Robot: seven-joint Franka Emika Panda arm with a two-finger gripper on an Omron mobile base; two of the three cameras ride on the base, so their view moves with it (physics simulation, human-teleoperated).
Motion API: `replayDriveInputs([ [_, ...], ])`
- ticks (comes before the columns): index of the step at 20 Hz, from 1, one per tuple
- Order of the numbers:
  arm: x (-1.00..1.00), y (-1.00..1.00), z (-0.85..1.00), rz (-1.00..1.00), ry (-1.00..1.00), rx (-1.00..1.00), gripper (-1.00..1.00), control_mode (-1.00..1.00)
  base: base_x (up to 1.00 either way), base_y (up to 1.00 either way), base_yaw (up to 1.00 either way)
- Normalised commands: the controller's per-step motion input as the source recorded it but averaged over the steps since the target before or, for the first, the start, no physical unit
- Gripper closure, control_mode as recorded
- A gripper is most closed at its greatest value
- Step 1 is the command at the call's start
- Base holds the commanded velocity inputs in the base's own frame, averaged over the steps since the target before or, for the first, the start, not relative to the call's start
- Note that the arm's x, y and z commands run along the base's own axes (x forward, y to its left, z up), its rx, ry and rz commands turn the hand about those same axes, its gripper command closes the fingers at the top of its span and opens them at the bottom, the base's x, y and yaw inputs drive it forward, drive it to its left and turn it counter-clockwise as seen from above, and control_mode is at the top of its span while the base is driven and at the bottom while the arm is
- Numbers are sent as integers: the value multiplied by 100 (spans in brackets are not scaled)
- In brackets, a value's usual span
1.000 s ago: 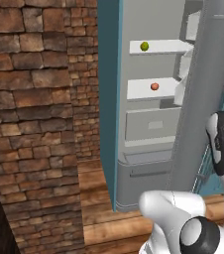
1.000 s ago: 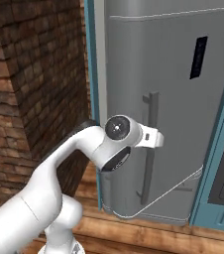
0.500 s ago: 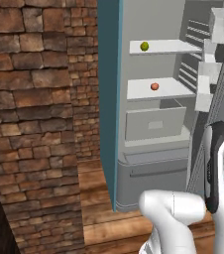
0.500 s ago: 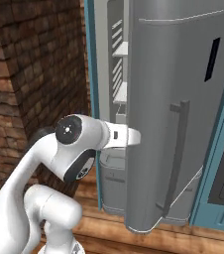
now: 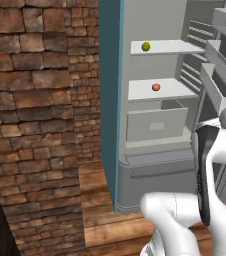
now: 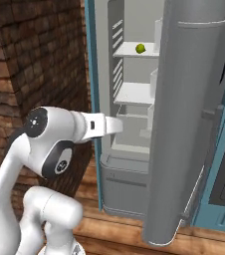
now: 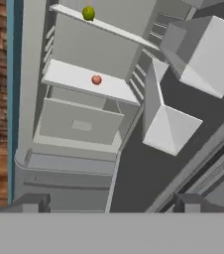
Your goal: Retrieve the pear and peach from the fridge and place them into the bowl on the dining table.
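Hand view looks into the open fridge (image 7: 74,124), pear (image 7: 88,13) on the upper shelf, peach (image 7: 96,79) on the shelf below, and the gripper (image 7: 109,202) spread wide, holding nothing, well short of both.

Brick wall (image 5: 40,115) in rough brown and red courses fills the left, in shadow toward its lower left corner. Teal panel (image 5: 110,100) runs upright along the wall's right edge. Floor (image 5: 105,220) is warm wood planks. Teal cabinet (image 6: 224,169) with a dark glass front stands at the far right. Light even, soft.
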Motion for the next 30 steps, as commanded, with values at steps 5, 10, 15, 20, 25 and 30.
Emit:
replayDriveInputs([
  [5, 44, -14, 17, 0, 8, 1, -100, -100, 0, 0, 0],
  [10, 45, -29, 5, 0, 9, 5, -100, -100, 0, 0, 0],
  [15, 15, -6, -2, 0, 0, 4, -100, -100, 0, 0, 0],
  [20, 0, 9, -8, 0, -9, 9, -100, -100, 0, 0, 0],
  [25, 0, 20, -12, 0, -10, 10, -100, -100, 0, 0, 0],
  [30, 9, 26, -17, 0, -1, 5, -100, -100, 0, 0, 0],
])
